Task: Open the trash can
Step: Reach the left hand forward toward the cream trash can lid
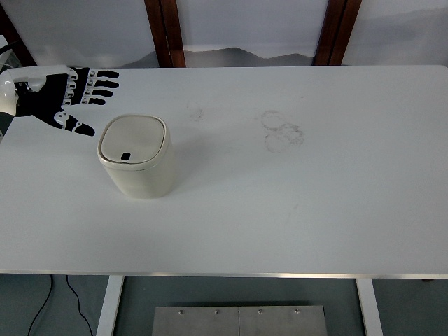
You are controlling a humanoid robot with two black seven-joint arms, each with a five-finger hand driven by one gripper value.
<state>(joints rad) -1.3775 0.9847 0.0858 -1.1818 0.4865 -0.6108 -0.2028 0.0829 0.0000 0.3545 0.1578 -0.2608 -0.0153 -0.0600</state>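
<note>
Trash can: small cream plastic bin, rounded-square in plan, smooth matte walls; stands upright on the left half of the worktop.
Lid: closed, sits flush in the rim; shallow dished top with soft corners; small dark rectangular mark near its front edge.
Left robot hand: black fingers with white joint segments, white wrist shell; enters from the left edge at the far-left of the worktop. Fingers spread wide and straight, thumb angled toward the bin, holding nothing. Near the bin's far-left corner, not touching it.
Worktop: white, flat, matte, with a thin pale edge strip at the near side; faint grey ring smudges right of centre.
Surroundings: two dark wooden posts behind the far edge; white leg and black cable below.
</note>
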